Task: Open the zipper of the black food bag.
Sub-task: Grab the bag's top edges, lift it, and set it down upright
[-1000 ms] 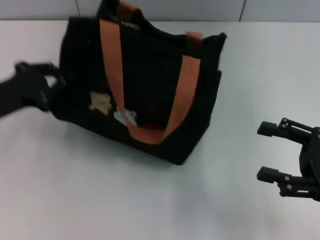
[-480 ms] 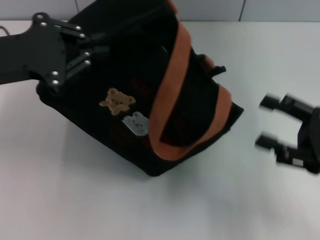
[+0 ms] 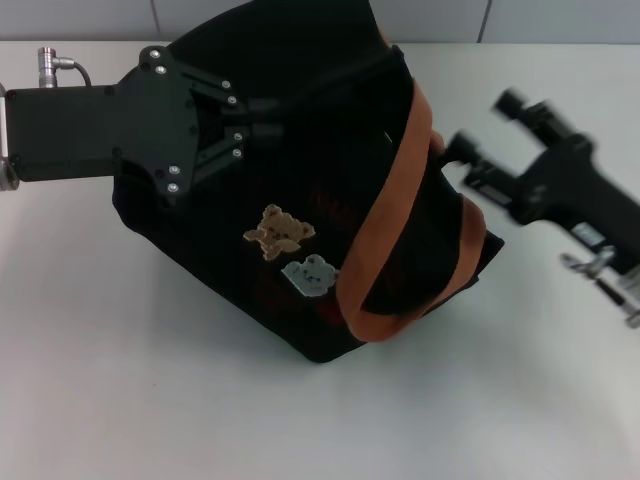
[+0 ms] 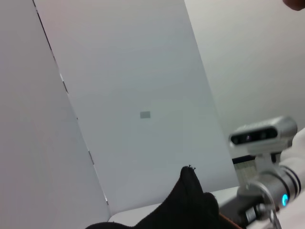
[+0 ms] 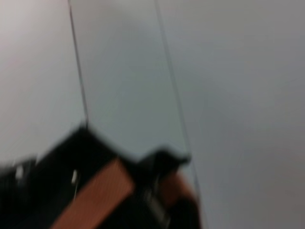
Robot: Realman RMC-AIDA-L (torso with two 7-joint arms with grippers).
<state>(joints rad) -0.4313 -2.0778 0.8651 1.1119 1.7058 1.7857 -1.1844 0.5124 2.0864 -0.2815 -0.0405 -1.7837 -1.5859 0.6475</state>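
Observation:
The black food bag (image 3: 300,180) is tipped over on the white table, with its tan and white bear patches (image 3: 281,231) facing me. An orange-brown strap (image 3: 392,235) loops down its front. My left gripper (image 3: 252,112) is at the bag's upper left side, shut on the black fabric. The right gripper (image 3: 487,123) hovers open just off the bag's right end, not touching it. I cannot make out the zipper or its pull tab. In the left wrist view only a black corner of the food bag (image 4: 190,202) shows. The bag and its strap (image 5: 95,198) appear blurred in the right wrist view.
The white table (image 3: 150,380) runs to a grey panelled wall (image 3: 560,20) at the back. The right arm's wrist camera (image 4: 263,135) appears in the left wrist view.
The left gripper has carried the bag to the right and tipped it further. The right gripper has swung inward, close to the bag's right end.

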